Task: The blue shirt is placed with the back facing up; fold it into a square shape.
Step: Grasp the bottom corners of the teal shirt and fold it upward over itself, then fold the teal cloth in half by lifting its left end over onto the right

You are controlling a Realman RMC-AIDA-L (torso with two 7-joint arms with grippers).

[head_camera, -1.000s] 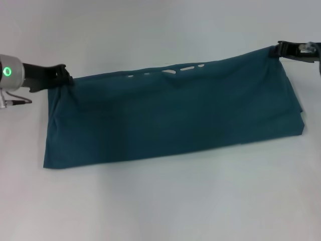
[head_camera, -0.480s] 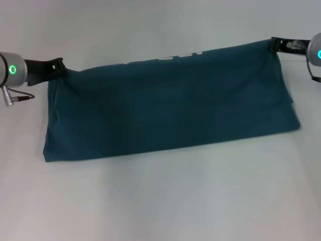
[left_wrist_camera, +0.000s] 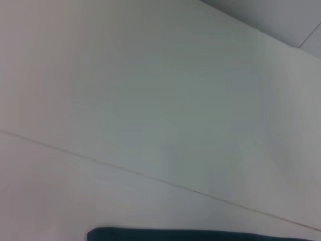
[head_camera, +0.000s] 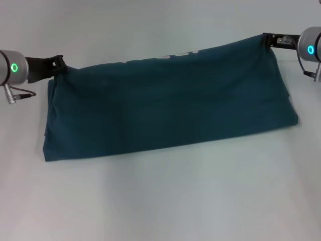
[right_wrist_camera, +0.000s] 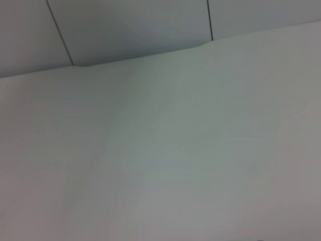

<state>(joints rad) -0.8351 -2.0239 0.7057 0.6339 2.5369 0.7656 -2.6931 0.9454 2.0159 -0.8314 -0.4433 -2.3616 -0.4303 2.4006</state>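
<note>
The blue shirt [head_camera: 165, 105] lies as a wide folded band across the white table, its near fold resting on the surface and its far edge lifted. A few white letters peek along that raised edge. At the shirt's upper left corner my left gripper [head_camera: 61, 64] is shut on the cloth. My right gripper [head_camera: 267, 40] is shut on the upper right corner, holding it higher. A dark strip of the blue shirt [left_wrist_camera: 200, 235] shows in the left wrist view. The right wrist view shows only table and wall.
The white table [head_camera: 165, 201] spreads out in front of the shirt. A thin seam line [left_wrist_camera: 150, 176] crosses the surface in the left wrist view. Wall panels [right_wrist_camera: 135, 25] stand behind the table's far edge.
Both grippers have carried the shirt's far edge away from me. The right corner moved most, and the cloth now hides more of the white lettering.
</note>
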